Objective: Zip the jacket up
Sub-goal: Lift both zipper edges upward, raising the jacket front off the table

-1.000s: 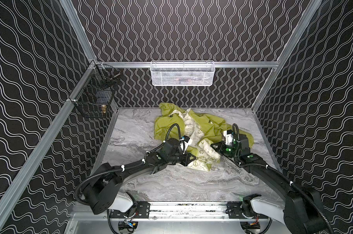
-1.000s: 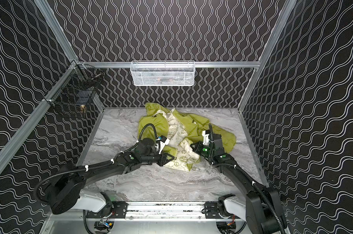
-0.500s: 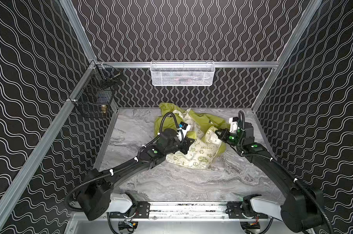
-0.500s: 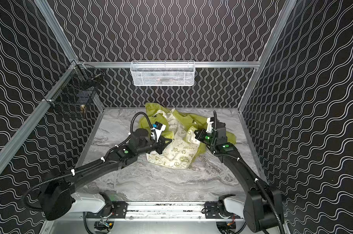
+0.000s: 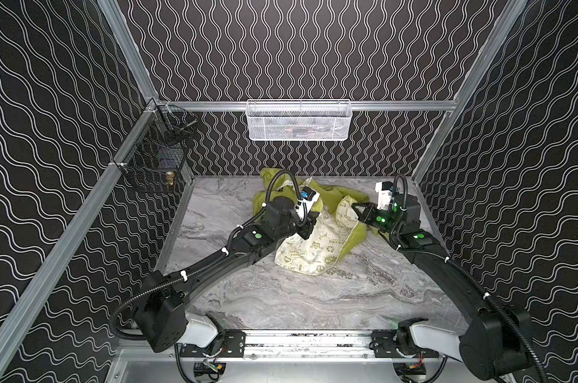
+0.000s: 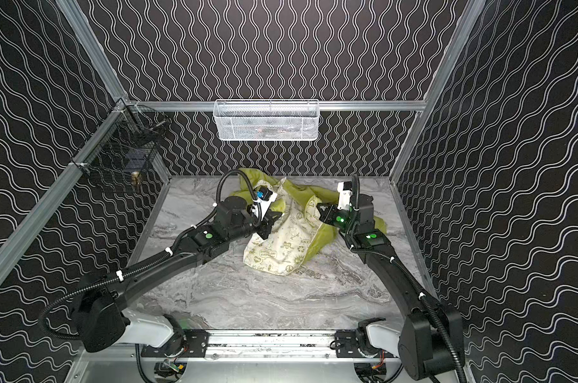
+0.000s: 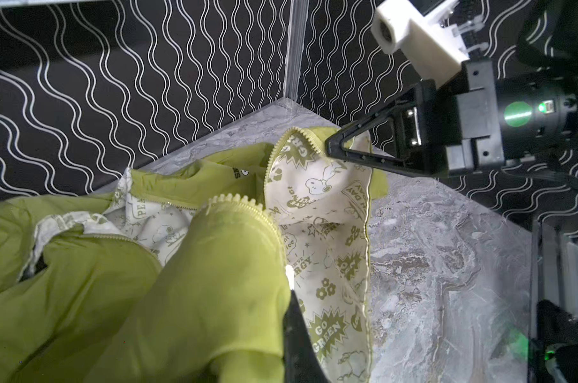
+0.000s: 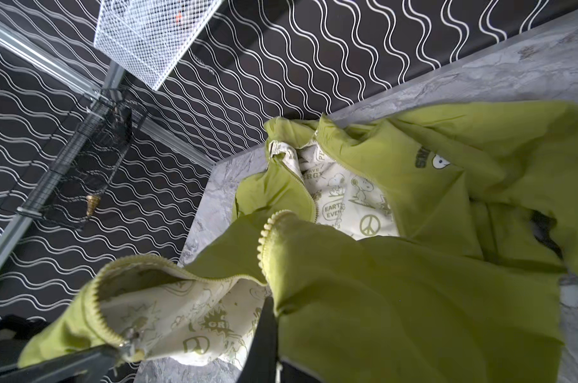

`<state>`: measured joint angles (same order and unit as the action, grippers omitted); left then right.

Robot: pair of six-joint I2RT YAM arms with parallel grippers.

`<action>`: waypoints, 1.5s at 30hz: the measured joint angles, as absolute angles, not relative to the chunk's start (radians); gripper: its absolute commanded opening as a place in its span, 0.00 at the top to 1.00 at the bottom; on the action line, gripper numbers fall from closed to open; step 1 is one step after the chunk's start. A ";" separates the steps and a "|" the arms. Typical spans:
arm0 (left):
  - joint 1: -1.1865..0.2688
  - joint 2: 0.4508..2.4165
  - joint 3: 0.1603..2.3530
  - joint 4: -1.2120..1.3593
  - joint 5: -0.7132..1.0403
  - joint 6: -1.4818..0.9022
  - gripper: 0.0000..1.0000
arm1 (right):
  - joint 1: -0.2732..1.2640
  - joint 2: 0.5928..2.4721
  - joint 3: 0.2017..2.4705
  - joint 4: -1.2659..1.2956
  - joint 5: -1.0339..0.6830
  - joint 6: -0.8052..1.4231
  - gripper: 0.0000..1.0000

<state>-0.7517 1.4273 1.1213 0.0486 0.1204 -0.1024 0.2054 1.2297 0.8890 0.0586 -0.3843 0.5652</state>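
Note:
The jacket (image 5: 317,247) (image 6: 282,243) is a crumpled yellow-green heap at the back middle of the marble table, its cream printed lining turned outward. My left gripper (image 5: 307,230) (image 6: 268,228) is shut on one front edge and holds it off the table. In the left wrist view that gripper (image 7: 289,293) pinches green fabric (image 7: 181,298) beside the zipper teeth (image 7: 237,200). My right gripper (image 5: 354,207) (image 6: 318,208) (image 7: 330,147) is shut on the other zipper edge. The right wrist view has the right gripper (image 8: 268,301) clamped on fabric (image 8: 397,298), with a zipper slider (image 8: 132,340) near the left gripper's finger.
A white mesh basket (image 5: 297,121) hangs on the back wall above the jacket. A black wire basket (image 5: 161,156) hangs on the left wall. Patterned walls close in three sides, and a metal rail (image 5: 300,341) runs along the front.
Both grippers have risen and moved toward the back wall. The jacket's front edges came up with them, and the lining panel now hangs spread between them.

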 measured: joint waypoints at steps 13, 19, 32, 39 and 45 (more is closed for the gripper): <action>-0.710 1.422 0.993 0.267 0.256 -0.244 1.00 | 0.063 1.331 0.781 0.366 -0.695 0.834 1.00; -0.632 1.501 0.932 0.513 0.408 -0.393 1.00 | 0.081 1.341 0.682 0.591 -0.732 1.008 1.00; -0.558 1.693 0.888 1.152 0.663 -0.873 1.00 | 0.255 1.280 0.657 0.798 -0.674 1.061 1.00; -0.558 1.726 0.867 1.338 0.704 -1.008 1.00 | 0.311 1.290 0.689 0.825 -0.627 1.055 1.00; -0.557 1.743 0.863 1.423 0.723 -1.075 1.00 | 0.342 1.303 0.698 0.845 -0.595 1.063 1.00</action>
<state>-0.5571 1.7428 0.8635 1.4235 0.7235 -1.0748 0.3424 1.3025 0.6979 0.8448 -0.5949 1.0626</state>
